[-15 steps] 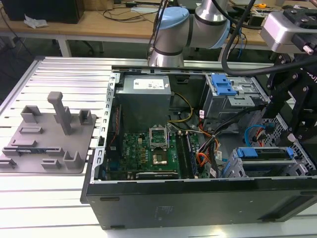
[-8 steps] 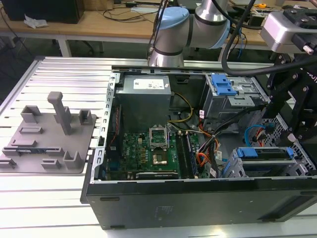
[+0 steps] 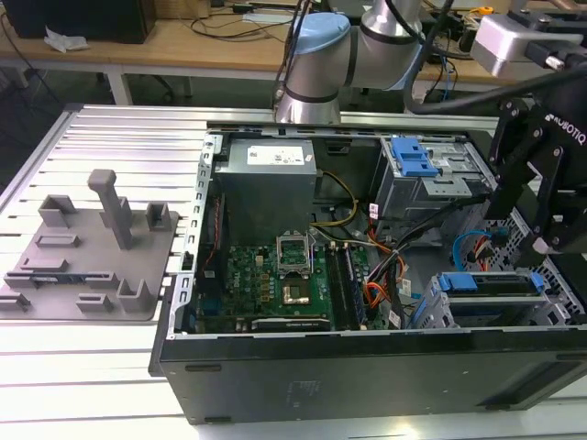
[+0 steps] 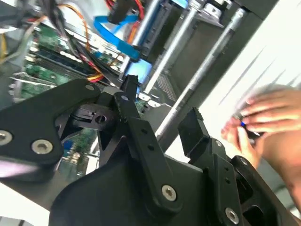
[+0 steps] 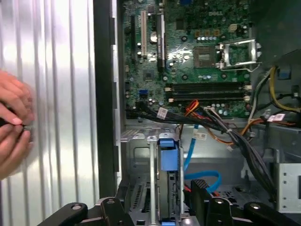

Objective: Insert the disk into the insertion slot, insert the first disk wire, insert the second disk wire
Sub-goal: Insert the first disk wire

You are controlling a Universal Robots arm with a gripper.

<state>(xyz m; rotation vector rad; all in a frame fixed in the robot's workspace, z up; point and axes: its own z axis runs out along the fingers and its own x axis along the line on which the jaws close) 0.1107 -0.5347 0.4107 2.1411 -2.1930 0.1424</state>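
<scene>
Seating looks done: the disk (image 5: pixel 168 155), marked by its blue frame, stands on edge inside the insertion slot (image 5: pixel 138 157), near the corner of the computer case (image 3: pixel 367 376). In the first wrist view its long axis runs straight away from the gripper (image 5: pixel 155 197), toward the motherboard (image 5: pixel 197 56). The fingers (image 5: pixel 201 195) are spread wide with nothing between them, straddling the disk's line from just above, so the drive lies directly ahead of them. A blue cable (image 5: pixel 190 150) loops just beside the slot; whether it is plugged in I cannot tell. A person's hand (image 5: pixel 14 122) rests on the slatted surface (image 5: pixel 61 56) outside the case.
</scene>
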